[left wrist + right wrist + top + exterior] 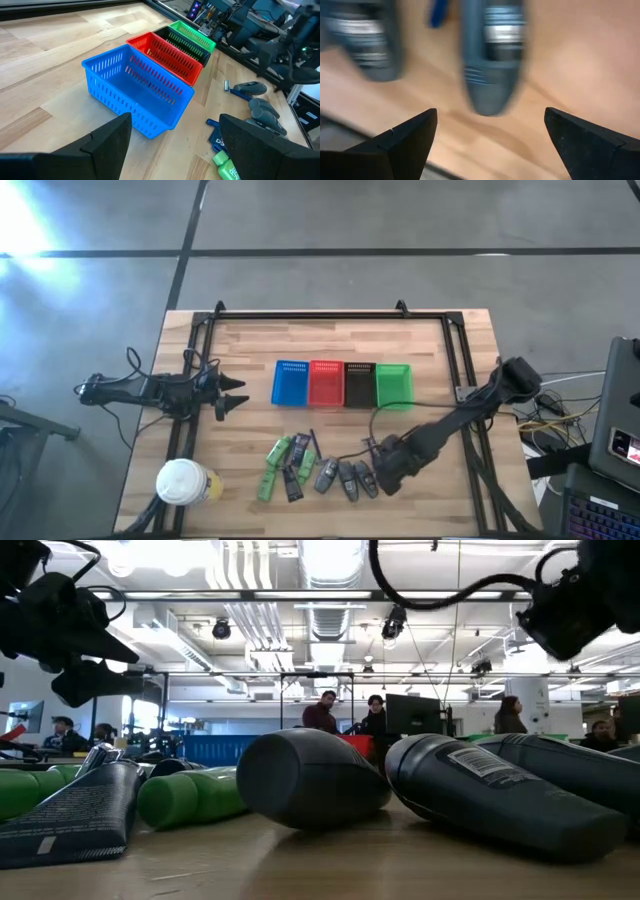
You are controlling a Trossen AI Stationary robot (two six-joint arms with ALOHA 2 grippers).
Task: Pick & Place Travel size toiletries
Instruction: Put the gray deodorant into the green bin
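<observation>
The right pincer (pixel 378 470) is positioned low over the near part of the table (pixel 430 350), its fingers spread wide with nothing between them. In the right wrist view, one grey oval bottle (pixel 492 55) lies directly ahead of the fingers and a second (pixel 365 42) lies beside it; pale label bands are visible on both, but no writing can be read.

The travel size toiletries (pixel 315 468) are gathered in one loose cluster on the table, just beside the right pincer. From above, about three grey oval bottles (pixel 350 478) are counted nearest the pincer, then dark flat sachets (pixel 293 480), a thin dark stick (pixel 313 445) and about three green tubes (pixel 272 465). Exact counts cannot be told where the items overlap. A barcode label is visible on one grey bottle (pixel 480 790) in the low view.

Four baskets stand in a touching row beyond the cluster: blue (pixel 290 382), red (pixel 326 383), black (pixel 359 384), green (pixel 394 385).

The left pincer (pixel 232 395) is held spread and empty, near the blue basket. One white-lidded cup (pixel 182 481) stands at the near left corner.
</observation>
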